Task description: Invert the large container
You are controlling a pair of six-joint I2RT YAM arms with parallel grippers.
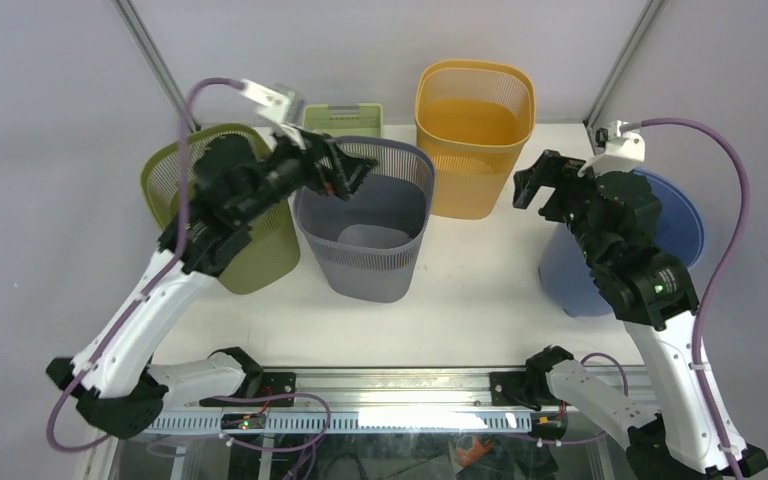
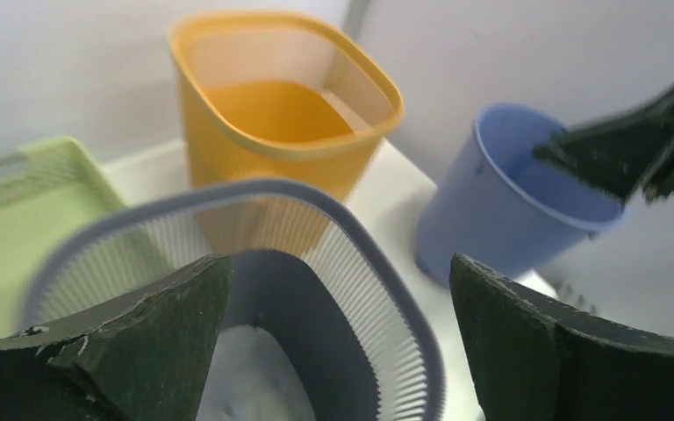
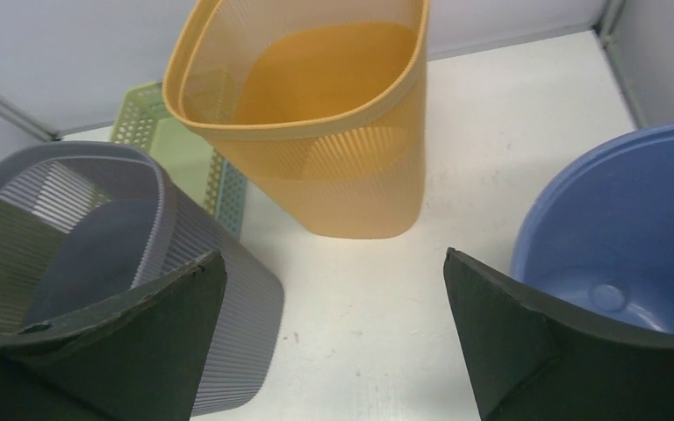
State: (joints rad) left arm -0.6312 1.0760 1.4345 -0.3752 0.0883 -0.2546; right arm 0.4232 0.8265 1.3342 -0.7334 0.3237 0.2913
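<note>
I am holding left gripper [image 1: 353, 168] and right gripper [image 1: 532, 186] open, empty; pinching grey bin [image 1: 365, 270] by its rim risks slippage mid-flip.

The grey basket [image 1: 360, 270] hides most of the green tray [image 1: 343, 118].

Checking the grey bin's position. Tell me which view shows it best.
Top external: the whole grey bin shows, upright, far rim partly under the left gripper. Left wrist: blurred partial rim. Right wrist: one side, cut off.
</note>
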